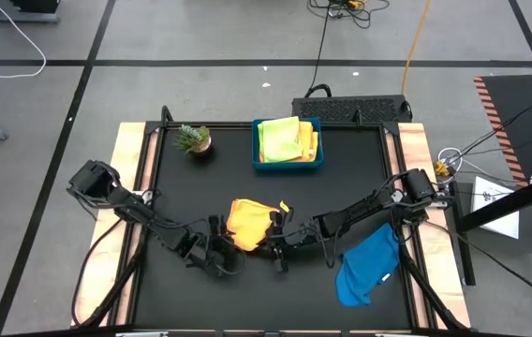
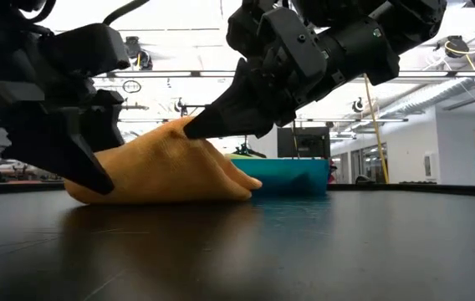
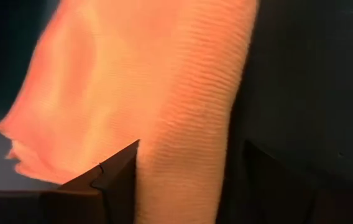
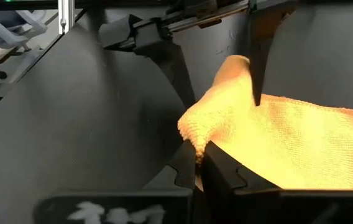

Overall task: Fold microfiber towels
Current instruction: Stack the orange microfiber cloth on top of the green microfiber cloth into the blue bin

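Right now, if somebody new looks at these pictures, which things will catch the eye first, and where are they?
The soft orange microfiber towel lies bunched at the table's front centre, between both dark grippers. The right gripper is shut on the towel's edge, while the left gripper stands open around its other side. Next come the rumpled blue microfiber towel at the front right and the rigid blue rectangular tray with yellow and green cloths at the back centre.

Orange towel (image 4: 276, 134) ribbed microfiber cloth (soft, matt); table (image 1: 341, 168) smooth black.
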`<action>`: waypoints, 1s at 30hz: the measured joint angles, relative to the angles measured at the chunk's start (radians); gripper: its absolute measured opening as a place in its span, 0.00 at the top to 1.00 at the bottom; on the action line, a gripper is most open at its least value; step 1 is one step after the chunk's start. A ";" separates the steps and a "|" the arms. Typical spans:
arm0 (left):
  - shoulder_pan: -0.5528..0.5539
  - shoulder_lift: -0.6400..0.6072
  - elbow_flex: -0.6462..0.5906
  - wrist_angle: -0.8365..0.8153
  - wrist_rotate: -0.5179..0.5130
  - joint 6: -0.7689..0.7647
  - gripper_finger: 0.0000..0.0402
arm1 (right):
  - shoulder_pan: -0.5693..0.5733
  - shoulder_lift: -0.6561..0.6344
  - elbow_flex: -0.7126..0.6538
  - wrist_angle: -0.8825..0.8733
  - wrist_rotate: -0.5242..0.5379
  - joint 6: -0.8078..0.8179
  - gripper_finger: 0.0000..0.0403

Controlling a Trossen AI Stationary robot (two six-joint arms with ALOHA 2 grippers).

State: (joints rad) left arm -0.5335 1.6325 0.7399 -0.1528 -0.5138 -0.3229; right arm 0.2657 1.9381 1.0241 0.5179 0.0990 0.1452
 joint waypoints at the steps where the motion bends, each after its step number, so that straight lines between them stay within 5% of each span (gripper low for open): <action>1: 0.000 0.000 0.000 0.000 0.011 0.000 0.33 | 0.000 0.000 0.000 0.001 0.000 0.000 0.99; 6: 0.000 0.000 0.000 -0.009 0.015 0.016 0.50 | -0.001 0.000 0.000 0.000 0.000 -0.015 0.99; 13: 0.003 0.000 0.000 -0.010 0.037 0.051 0.96 | -0.004 0.000 0.000 0.000 0.001 -0.029 0.99; 21: 0.005 -0.001 0.000 -0.011 0.052 0.048 0.98 | -0.010 0.000 0.000 -0.002 0.002 -0.034 0.92; 30: 0.021 -0.012 0.001 -0.009 0.024 0.039 0.98 | -0.007 -0.067 0.000 -0.089 -0.015 -0.005 0.66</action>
State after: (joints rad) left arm -0.5127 1.6207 0.7410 -0.1619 -0.4899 -0.2839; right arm 0.2584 1.8713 1.0241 0.4291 0.0844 0.1406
